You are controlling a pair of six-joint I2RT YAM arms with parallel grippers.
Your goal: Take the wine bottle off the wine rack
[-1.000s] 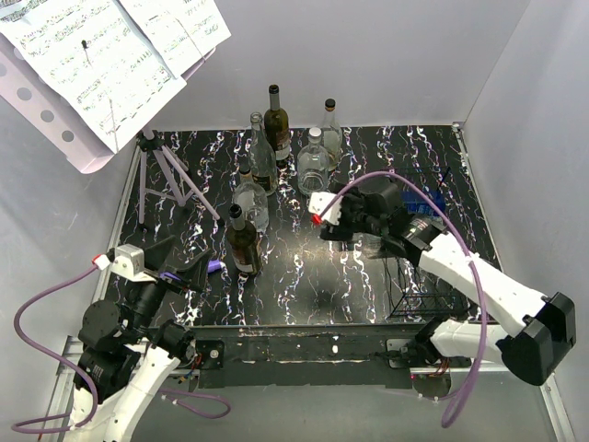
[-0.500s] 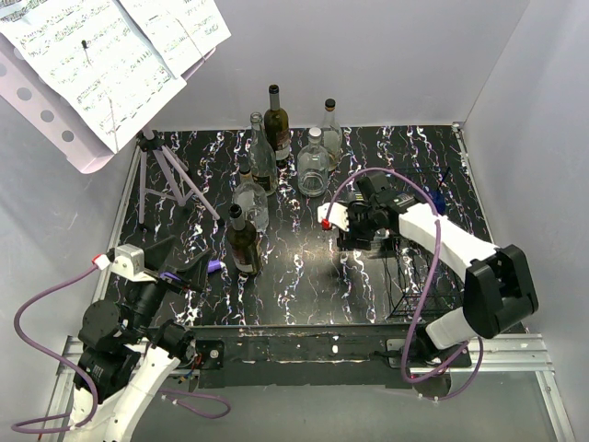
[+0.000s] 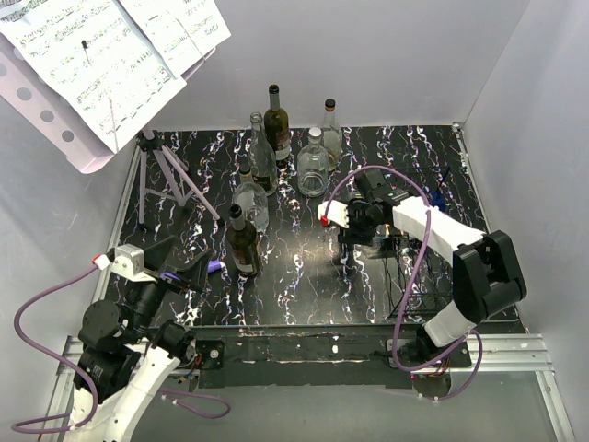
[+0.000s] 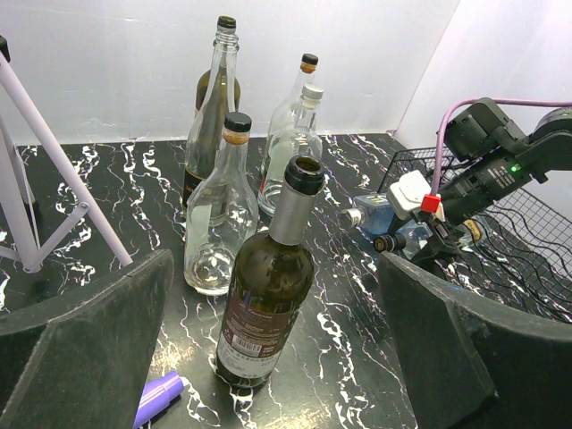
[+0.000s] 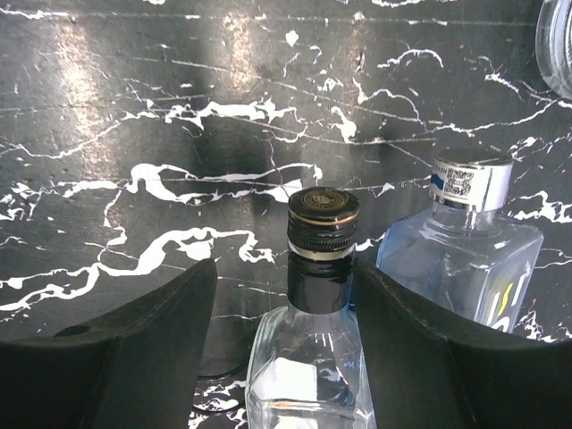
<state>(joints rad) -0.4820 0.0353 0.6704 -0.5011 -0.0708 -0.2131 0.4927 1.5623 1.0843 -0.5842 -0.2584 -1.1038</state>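
Black marble-look desk [image 3: 304,276], veined in white, sat boxed in by plain white walls [image 3: 386,64]. At its right side the right pincer [image 5: 286,268] was spread, its two dark fingers [image 5: 134,349] straddling the neck of the wine bottle [image 5: 322,286] without clamping it. A gap showed on the left of the neck, and whether the other finger touched the glass could not be told. That clear bottle, capped in black with a gold rim, lay on its side in the wine rack [image 3: 419,281], its neck poking out of the rack's left end. A second clear bottle [image 5: 465,241] with a silver cap lay just beside it. Farther out, a cluster of upright bottles [image 3: 276,152] stood mid-desk toward the back wall, and a purple music stand [image 3: 170,180] rose at the far left. The left pincer [image 4: 273,259] hovered released near the left front corner, facing a dark bottle [image 4: 268,295].
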